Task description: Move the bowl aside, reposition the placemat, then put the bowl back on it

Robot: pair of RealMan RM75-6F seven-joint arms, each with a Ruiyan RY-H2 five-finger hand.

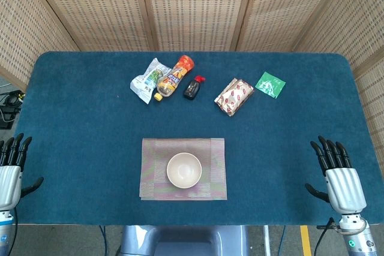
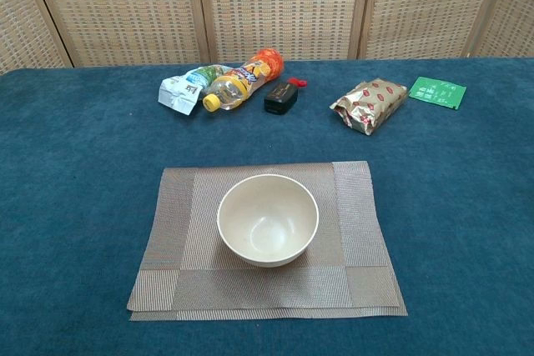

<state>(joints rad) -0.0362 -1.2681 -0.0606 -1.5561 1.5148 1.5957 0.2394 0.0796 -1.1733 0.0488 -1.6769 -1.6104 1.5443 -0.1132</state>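
Note:
A cream bowl [image 1: 183, 169] [image 2: 268, 219] stands upright in the middle of a grey-brown woven placemat [image 1: 153, 179] [image 2: 175, 206] near the table's front edge. My left hand [image 1: 10, 169] hovers at the table's front left corner, fingers spread, holding nothing. My right hand [image 1: 338, 175] is at the front right corner, fingers also apart and empty. Both hands are far from the bowl and show only in the head view.
Along the back of the blue table [image 1: 84, 124] lie a snack bag [image 1: 148, 80], an orange drink bottle [image 1: 174, 77], a small black bottle with a red cap [image 1: 193, 87], a red-patterned packet [image 1: 234, 95] and a green sachet [image 1: 270, 84]. Wicker screens stand behind.

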